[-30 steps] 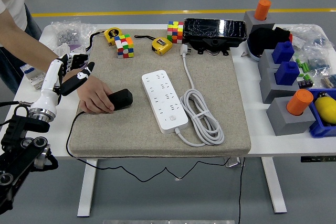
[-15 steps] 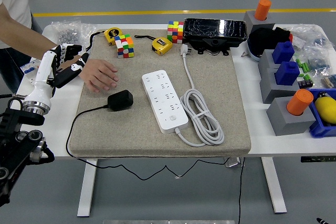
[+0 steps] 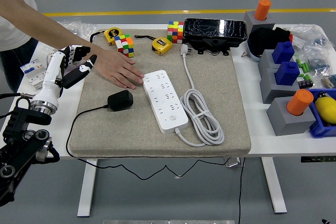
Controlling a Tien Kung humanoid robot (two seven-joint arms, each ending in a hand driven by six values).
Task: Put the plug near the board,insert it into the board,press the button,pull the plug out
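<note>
A black plug (image 3: 121,99) with a thin black cable lies on the grey mat (image 3: 220,108), just left of the white power strip (image 3: 164,100). The strip's white cord is coiled to its right. A person's hand (image 3: 122,68) reaches in from the upper left, flat on the mat, with its fingertips touching the strip's upper left corner. My left hand (image 3: 74,64), white with black fingers, hovers at the mat's left edge with its fingers spread and holding nothing. It is well left of the plug. My right hand is out of view.
Two colour cubes (image 3: 125,45) (image 3: 175,31), two yellow tape measures (image 3: 161,45) and a black box (image 3: 214,31) line the mat's far edge. Grey blocks with blue and orange pegs (image 3: 286,72) crowd the right side. Bags of small parts (image 3: 68,31) lie at the far left.
The person's hand let go of the plug, left it on the mat and moved up and right to the strip's corner. My left hand rose slightly.
</note>
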